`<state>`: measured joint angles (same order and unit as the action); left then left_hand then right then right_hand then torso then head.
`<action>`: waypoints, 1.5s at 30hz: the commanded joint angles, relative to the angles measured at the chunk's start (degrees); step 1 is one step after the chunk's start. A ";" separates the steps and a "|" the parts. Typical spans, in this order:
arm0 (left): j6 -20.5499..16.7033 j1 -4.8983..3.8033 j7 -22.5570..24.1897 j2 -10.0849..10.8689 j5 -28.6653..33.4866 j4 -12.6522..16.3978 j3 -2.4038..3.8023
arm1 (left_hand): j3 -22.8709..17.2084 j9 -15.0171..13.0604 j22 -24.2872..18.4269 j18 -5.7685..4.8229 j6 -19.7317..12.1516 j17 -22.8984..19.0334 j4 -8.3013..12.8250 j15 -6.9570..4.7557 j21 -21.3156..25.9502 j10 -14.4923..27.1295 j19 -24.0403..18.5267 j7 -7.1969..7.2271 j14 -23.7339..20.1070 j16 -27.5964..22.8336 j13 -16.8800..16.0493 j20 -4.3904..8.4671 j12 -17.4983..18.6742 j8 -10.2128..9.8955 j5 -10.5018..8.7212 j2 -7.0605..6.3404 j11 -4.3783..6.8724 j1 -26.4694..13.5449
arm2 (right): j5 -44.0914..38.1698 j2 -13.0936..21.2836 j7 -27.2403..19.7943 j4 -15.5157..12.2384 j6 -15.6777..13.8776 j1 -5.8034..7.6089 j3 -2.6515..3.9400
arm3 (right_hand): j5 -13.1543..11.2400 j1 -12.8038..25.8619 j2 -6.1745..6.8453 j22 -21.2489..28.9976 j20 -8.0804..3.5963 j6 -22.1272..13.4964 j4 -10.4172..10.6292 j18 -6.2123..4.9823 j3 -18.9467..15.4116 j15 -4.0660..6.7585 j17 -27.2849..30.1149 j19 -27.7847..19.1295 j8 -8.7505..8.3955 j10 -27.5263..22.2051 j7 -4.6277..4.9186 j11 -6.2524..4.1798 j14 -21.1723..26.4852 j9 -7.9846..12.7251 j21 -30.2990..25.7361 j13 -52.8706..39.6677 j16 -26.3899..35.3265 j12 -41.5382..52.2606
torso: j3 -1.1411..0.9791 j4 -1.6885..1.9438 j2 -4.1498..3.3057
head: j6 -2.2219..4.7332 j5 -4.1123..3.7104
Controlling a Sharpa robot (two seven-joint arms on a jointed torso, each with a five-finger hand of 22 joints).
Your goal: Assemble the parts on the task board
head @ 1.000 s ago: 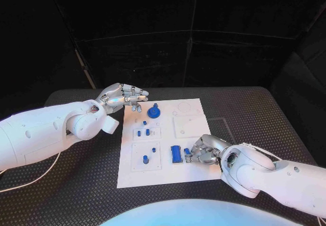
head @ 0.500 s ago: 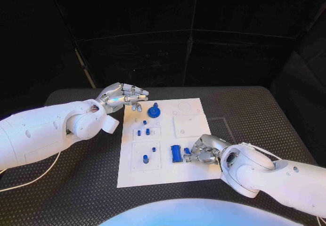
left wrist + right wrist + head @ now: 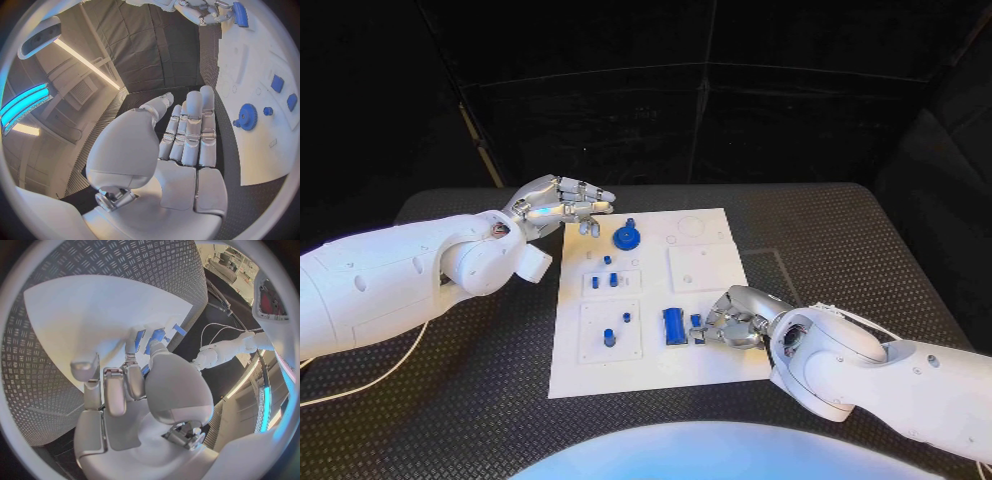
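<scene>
Two hands worked at the white task board (image 3: 711, 365), which lay lengthwise away from the robot on the black table (image 3: 877, 240). The right hand (image 3: 733, 318) sat at the board's near right side, fingers curled down beside an oblong blue part (image 3: 674, 327) whose long axis ran along the board's length; whether it pinched that part, I could not tell. The right wrist view showed fingertips (image 3: 133, 335) lowered onto blue pieces there. The left hand (image 3: 564, 207) hovered off the board's far left corner, holding nothing; the left wrist view showed its fingers (image 3: 189, 131) straight and pressed together, near the blue gear (image 3: 627, 238).
</scene>
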<state>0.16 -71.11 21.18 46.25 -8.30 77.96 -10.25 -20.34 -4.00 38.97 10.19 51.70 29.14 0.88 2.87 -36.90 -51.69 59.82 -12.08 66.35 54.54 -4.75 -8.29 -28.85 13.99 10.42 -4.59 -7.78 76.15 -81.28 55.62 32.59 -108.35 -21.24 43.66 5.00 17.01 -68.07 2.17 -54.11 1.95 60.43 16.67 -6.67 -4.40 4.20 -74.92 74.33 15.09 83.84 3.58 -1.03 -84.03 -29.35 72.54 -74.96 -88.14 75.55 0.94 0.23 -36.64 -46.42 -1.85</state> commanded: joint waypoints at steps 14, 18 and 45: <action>0.68 -0.07 0.28 -0.16 0.06 -0.07 0.05 | 0.30 -0.08 -0.05 0.25 -0.31 0.09 -0.15 -0.07 0.38 0.39 -0.29 0.13 -0.34 -0.29 0.07 -0.30 -0.19 0.37 -0.24 0.55 0.07 -0.09 | -1.68 0.94 -0.48 0.03 0.22 0.04 0.00 | 1.45 -5.66 -0.99 0.01 0.07 0.19 -3.01 0.22 -0.14 0.21 -11.24 0.12 -0.26 0.16 -0.08 0.19 -5.14 -0.52 -0.29 -3.79 0.09 0.01 | 0.04 0.11 0.03 | 0.17 -0.51; 0.69 -0.07 0.27 -0.18 0.06 -0.10 0.05 | 0.30 -0.08 -0.05 0.25 -0.31 0.09 -0.15 -0.07 0.38 0.39 -0.29 0.13 -0.34 -0.29 0.07 -0.30 -0.19 0.37 -0.24 0.55 0.07 -0.09 | -2.09 0.51 -0.69 0.42 0.56 0.04 0.00 | -2.17 -9.09 -1.07 -0.12 0.01 0.32 -5.00 0.25 -0.01 0.24 -11.30 0.16 -0.31 0.12 -0.08 0.18 -5.15 -0.68 -0.27 -3.79 0.07 -0.06 | 0.03 0.11 -0.03 | 0.21 -0.36; 0.78 -0.04 0.11 -0.42 0.07 -0.28 0.03 | 0.33 -0.08 -0.09 0.26 -0.38 0.12 -0.18 -0.07 0.44 0.49 -0.28 0.15 -0.37 -0.28 0.09 -0.32 -0.31 0.42 -0.22 0.63 0.08 -0.10 | -4.01 -1.26 0.04 1.81 0.46 0.05 0.01 | -3.31 -9.58 -2.45 -0.26 -0.12 1.26 -4.95 0.26 -0.63 0.41 -11.35 0.21 0.28 0.18 -0.42 -0.08 -5.16 -1.20 -0.26 -3.84 0.05 -0.07 | -0.01 0.04 0.07 | 0.67 -0.19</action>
<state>0.32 -71.10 21.02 45.90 -8.30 77.65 -10.26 -20.17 -4.00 38.93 10.19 51.70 29.17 0.71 2.87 -36.66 -51.69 59.63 -12.08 66.35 54.54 -4.77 -8.48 -28.85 14.22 10.42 -4.59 -7.78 76.15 -84.51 54.33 32.50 -106.47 -20.45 43.69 5.04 13.96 -77.88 0.19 -54.31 1.95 61.23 11.67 -6.67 -4.62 4.18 -74.91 74.33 15.09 83.82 3.16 -1.01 -84.03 -30.51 72.54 -75.34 -88.15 75.70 0.94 0.29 -36.58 -45.82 -2.11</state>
